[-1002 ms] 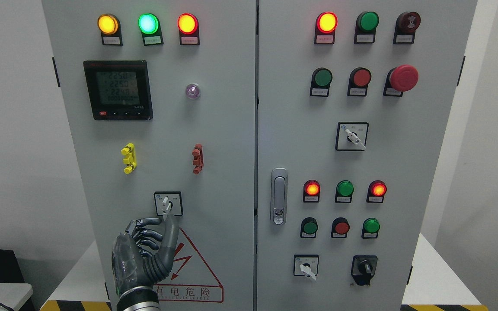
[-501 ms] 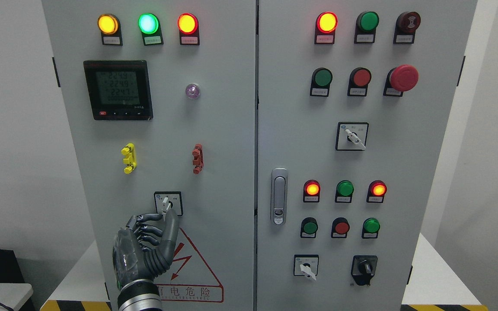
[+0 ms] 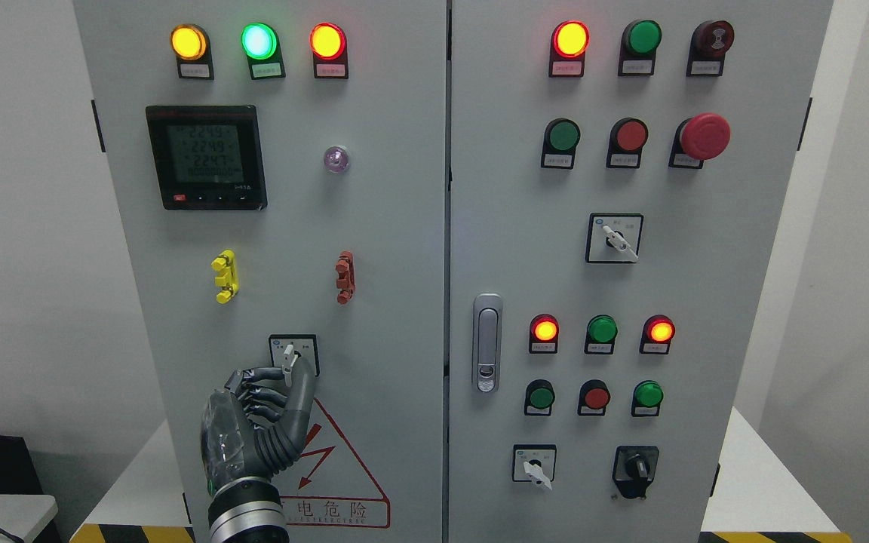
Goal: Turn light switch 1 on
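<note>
The rotary switch [image 3: 293, 356] the left hand [image 3: 257, 426] is working toward sits low on the left door [image 3: 389, 226] of the cabinet, just above the warning triangle [image 3: 336, 467] near that door's bottom edge. It lies directly above the fingers [image 3: 300, 392]: the tallest finger rises beside the lower end of the white lever and appears to touch it or nearly so, though contact cannot be confirmed from this angle. The lever's long axis runs close to vertical, tipped slightly so its lower end points down and to the left. The fingers are partly curled, closed round the lever's lower end, the shorter ones folded toward the palm. Only the left hand shows; the right arm is out of view, so the left is plainly the nearer one, and the coming turn likely depends on pressing the lever sideways from below. By count, the left door carries one rotary switch, three lit lamps along its top edge, one meter [image 3: 206, 157], one small violet lamp [image 3: 336, 159], and two clips, one yellow [image 3: 225, 276] and one red-brown [image 3: 345, 277]. The right door [image 3: 706, 302] carries three more rotary selectors, one black-knobbed, and one door latch [image 3: 486, 343].
</note>
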